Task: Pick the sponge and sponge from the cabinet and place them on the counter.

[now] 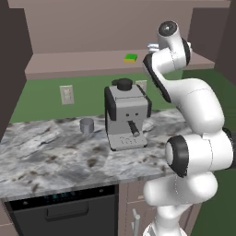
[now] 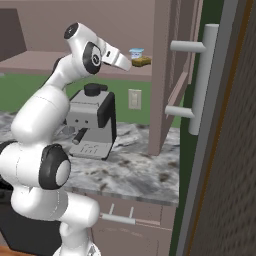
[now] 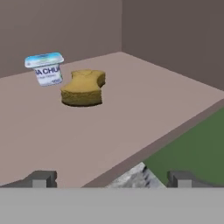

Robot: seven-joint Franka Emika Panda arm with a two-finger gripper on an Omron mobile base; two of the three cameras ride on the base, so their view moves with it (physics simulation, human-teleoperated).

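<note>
**Desk:** Where do the two sponges lie?

**Photographer:** Both on the shelf of the open cabinet (image 2: pixel 165 75). In the hand view the tan sponge (image 3: pixel 83 88) sits at eleven o'clock from the frame's centre, a waisted block lying flat. The white cup (image 3: pixel 45 68) stands just beside it at ten o'clock — close, though contact I cannot confirm. The green sponge (image 1: pixel 131 57) rests well apart along the shelf.

**Desk:** And the end effector (image 3: pixel 112 179)?

**Photographer:** Wide open and empty, its dark fingertips (image 3: pixel 41 178) short of the shelf edge, pointed at the tan block.

**Desk:** How would that block handle?

**Photographer:** Light and soft, I'd judge — it should squash, not slip. Best taken across the narrow waist, clear of the cup, which looks easy to knock over.

**Desk:** Below?

**Photographer:** The marble surface (image 1: pixel 50 156), carrying a coffee machine (image 1: pixel 125 115) and a small grey cup (image 1: pixel 86 125) at its nine o'clock.
</note>
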